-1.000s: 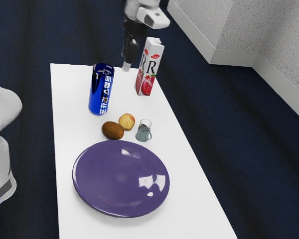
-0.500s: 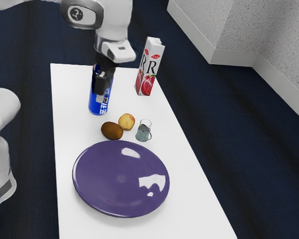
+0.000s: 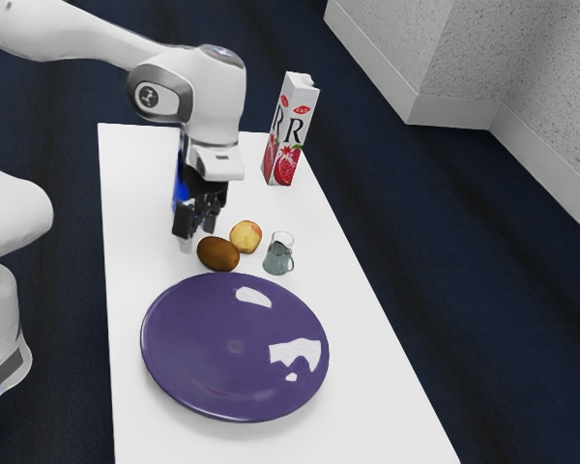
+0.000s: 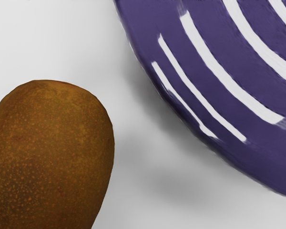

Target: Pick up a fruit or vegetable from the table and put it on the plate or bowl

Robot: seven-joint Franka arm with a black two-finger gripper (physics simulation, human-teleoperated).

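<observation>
A brown kiwi (image 3: 217,253) lies on the white table (image 3: 367,387), just beyond the far rim of a large purple plate (image 3: 234,346). A small yellow-red fruit (image 3: 246,235) sits touching the kiwi on its right in the exterior view. My gripper (image 3: 195,235) hangs open just above and to the exterior view's left of the kiwi, holding nothing. In the wrist view the kiwi (image 4: 47,157) is close under my hand, with the plate's rim (image 4: 219,71) beside it.
A small glass mug (image 3: 279,253) stands right of the fruits. A tall blue can (image 3: 180,186) is mostly hidden behind my hand. A red and white juice carton (image 3: 290,129) stands at the table's far edge.
My arm has swung from near the juice carton, past the blue can, and come down close to the kiwi. Nothing on the table has moved.
</observation>
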